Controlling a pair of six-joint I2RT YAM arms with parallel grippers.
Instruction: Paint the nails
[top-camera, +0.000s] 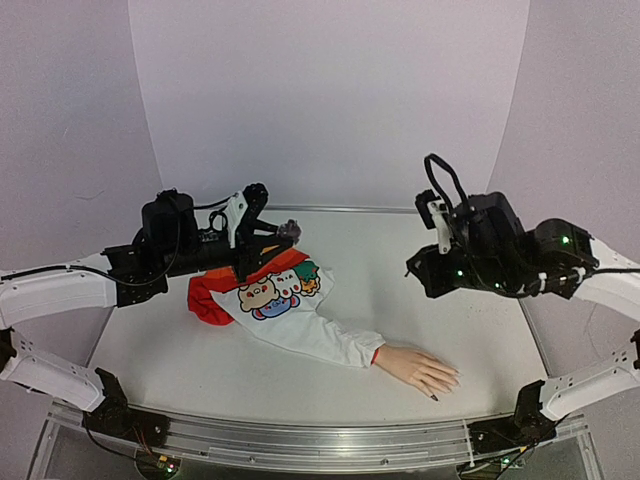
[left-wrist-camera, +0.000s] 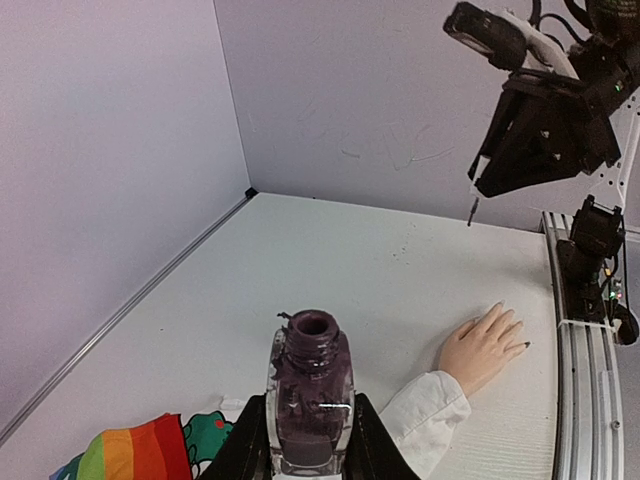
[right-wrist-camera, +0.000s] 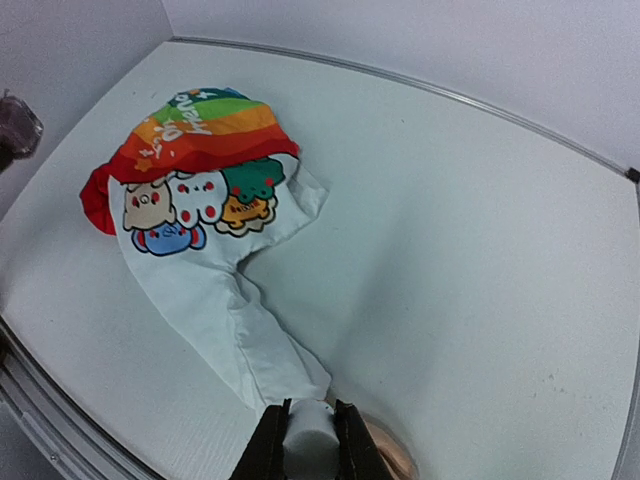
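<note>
The left fingers (left-wrist-camera: 310, 430) are clamped on a clear glass bottle (left-wrist-camera: 310, 385) of dark purple polish with its neck uncapped. The right fingers (right-wrist-camera: 310, 445) pinch a pale cylindrical cap (right-wrist-camera: 308, 425), its lower part cut off by the frame edge. On the white bench (top-camera: 480, 330) a pale flesh-coloured mannequin hand (top-camera: 420, 368) lies flat, its wrist hidden inside a white cartoon-printed sleeve (top-camera: 300, 325). Its nails (top-camera: 436, 397) are barely legible; one looks dark.
</note>
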